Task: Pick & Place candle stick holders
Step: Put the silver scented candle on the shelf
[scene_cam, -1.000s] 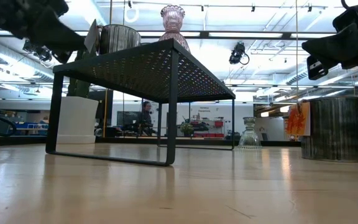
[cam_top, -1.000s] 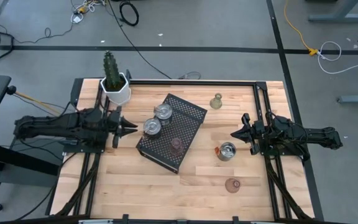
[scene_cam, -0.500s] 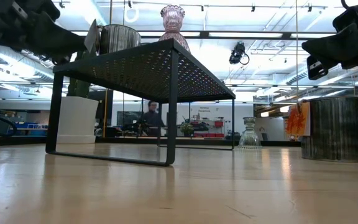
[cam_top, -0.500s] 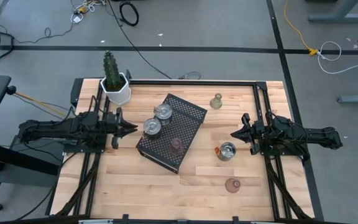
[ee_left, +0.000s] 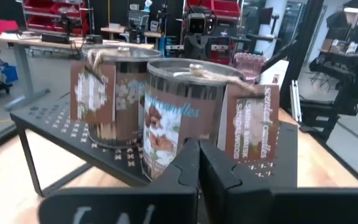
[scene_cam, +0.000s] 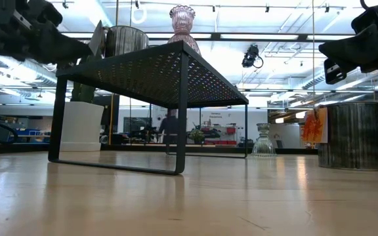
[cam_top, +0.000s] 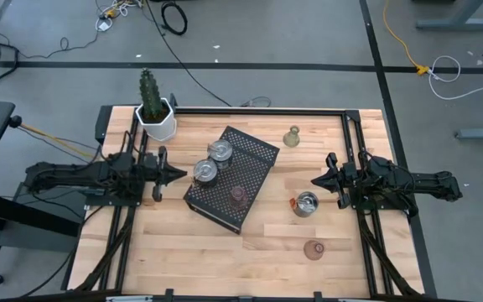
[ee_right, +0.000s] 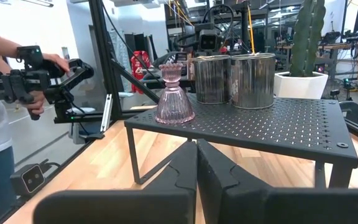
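Three of the six candle stick holders sit on the black perforated tray (cam_top: pixel 231 177) near the middle of the counter (cam_top: pixel 267 243). Two silver tins (cam_top: pixel 212 162) stand just beside each other toward its 10 o'clock end, and a pink glass holder (cam_top: pixel 238 195) stands alone nearer the 6 o'clock edge. That grouping reads as the drop-off spot, raised on legs so the pieces line up on top.

The other three rest on the bare wood: an olive glass holder (cam_top: pixel 292 136) at about 1 o'clock, a silver tin (cam_top: pixel 306 204) at about 4 o'clock, and a second pinkish holder (cam_top: pixel 313 249) at about 5 o'clock.

The left end effector (cam_top: pixel 177 174) hangs at 9 o'clock, tips clenched together on nothing and pointing at the nearer tin on the tray. I'd judge that it is clear of a placed piece. The right end effector (cam_top: pixel 318 179) waits at 3 o'clock, also pinched closed and empty, close to the loose silver tin, which looks like its easiest next pick. A white cactus pot (cam_top: pixel 156 119) stands at 11 o'clock, well apart.
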Controlling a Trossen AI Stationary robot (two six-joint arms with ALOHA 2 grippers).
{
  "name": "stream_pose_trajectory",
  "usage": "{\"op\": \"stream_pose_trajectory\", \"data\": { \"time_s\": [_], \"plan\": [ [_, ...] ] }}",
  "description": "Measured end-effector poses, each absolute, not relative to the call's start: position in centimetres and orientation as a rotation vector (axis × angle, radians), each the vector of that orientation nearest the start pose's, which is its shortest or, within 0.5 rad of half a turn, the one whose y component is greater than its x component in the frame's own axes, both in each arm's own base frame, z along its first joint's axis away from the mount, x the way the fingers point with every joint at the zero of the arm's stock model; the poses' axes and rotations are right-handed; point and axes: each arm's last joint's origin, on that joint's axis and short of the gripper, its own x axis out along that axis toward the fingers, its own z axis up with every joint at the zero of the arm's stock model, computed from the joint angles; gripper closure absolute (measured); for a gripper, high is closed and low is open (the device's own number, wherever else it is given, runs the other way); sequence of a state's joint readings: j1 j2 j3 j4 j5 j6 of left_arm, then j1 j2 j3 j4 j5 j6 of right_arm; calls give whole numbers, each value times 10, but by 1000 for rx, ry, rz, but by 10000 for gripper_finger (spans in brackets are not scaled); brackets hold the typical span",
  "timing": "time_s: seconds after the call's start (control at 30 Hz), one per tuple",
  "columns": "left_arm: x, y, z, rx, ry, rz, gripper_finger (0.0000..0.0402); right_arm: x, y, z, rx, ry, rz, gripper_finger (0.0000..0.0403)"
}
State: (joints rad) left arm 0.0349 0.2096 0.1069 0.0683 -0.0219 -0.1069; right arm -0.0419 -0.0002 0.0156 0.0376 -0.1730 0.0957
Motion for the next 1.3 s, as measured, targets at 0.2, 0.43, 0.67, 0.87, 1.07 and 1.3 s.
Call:
{"op": "stream_pose_trajectory", "data": {
  "time_s": [0.2,0.43,0.67,0.87,1.07,1.3],
  "plan": [
    [106,4,180,-146,-16,56,399,96,1,172,90,-47,133,391],
    [103,4,175,-118,-48,54,400,96,1,172,90,-47,133,391],
    [100,2,171,-104,-40,-5,401,96,1,172,90,-47,134,391],
    [98,2,169,-80,-30,-20,401,96,1,172,90,-47,133,391],
    [97,2,169,-77,-27,-16,401,96,1,172,90,-47,134,391],
    [97,3,167,-58,-15,10,401,96,1,172,90,-47,133,391]
  ]
}}
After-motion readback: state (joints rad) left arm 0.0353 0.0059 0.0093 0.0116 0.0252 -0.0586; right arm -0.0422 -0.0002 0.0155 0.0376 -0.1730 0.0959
